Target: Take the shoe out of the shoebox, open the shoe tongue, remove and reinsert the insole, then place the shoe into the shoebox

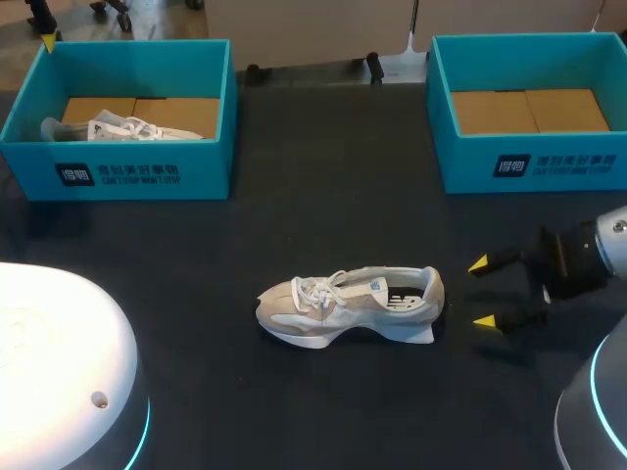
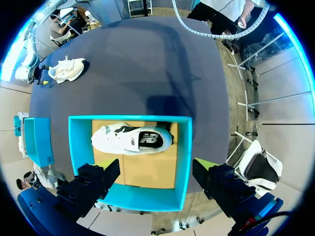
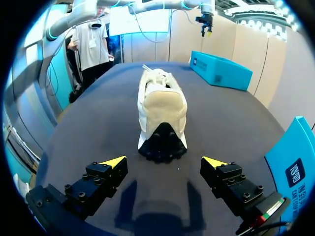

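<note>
Fingertips (image 3: pixel 114 161) of the right gripper (image 3: pixel 164 162) are spread wide and released, gripping nothing; they point at the heel of the shoe (image 1: pixel 348 305), which lies just ahead of them and apart from both. This shoe, beige and white with white laces, stands upright on its sole on the dark table (image 1: pixel 323 225), about midway between the left and right edges and nearer the front edge, heel toward the right edge and toe toward the left edge. The right arm enters low over the table from the right edge. The left gripper (image 2: pixel 156 164) is likewise released, fingers parted and empty, and hangs above the left shoebox (image 2: pixel 182 147), a teal box at the table's far left corner. Inside that box a second shoe (image 2: pixel 130 140), white, lies on the brown cardboard floor with its opening facing up. The right shoebox (image 1: pixel 529 166), also teal, sits at the far right corner with its cardboard floor showing, well apart from both grippers.
</note>
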`<action>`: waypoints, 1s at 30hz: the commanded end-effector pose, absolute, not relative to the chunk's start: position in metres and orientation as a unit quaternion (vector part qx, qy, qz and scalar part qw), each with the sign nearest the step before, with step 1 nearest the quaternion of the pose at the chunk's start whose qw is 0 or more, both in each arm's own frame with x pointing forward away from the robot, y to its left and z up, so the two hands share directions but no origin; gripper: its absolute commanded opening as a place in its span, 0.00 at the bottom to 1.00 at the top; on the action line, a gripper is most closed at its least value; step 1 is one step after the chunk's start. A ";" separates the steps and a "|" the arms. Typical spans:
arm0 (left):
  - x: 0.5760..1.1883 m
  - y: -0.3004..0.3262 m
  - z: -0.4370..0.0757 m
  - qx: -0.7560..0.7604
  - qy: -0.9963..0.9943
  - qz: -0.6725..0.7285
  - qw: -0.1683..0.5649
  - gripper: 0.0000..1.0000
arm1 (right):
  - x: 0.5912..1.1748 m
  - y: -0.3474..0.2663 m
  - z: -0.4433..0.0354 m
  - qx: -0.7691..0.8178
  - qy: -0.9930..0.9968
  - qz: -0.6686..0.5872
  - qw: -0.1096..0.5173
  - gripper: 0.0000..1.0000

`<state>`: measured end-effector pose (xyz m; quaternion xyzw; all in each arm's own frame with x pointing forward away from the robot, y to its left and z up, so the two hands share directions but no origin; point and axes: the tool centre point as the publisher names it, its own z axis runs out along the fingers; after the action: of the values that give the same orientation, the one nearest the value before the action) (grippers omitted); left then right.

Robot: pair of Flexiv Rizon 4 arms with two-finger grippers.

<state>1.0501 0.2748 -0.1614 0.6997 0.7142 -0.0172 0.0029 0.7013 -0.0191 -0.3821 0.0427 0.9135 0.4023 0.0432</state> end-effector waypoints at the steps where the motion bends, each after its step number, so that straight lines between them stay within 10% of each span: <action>1: 1.051 0.275 -0.161 0.700 0.714 -0.017 0.001 1.00 | 0.701 -0.017 -0.386 0.045 0.911 0.407 0.049 1.00; 30: 1.051 0.275 -0.161 0.700 0.714 -0.017 0.001 1.00 | 0.710 0.030 -0.401 0.116 0.893 0.428 0.076 1.00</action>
<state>1.0501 0.2748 -0.1615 0.6997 0.7143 -0.0172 0.0029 0.7038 0.0196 -0.3952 0.1187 0.8913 0.4300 0.0808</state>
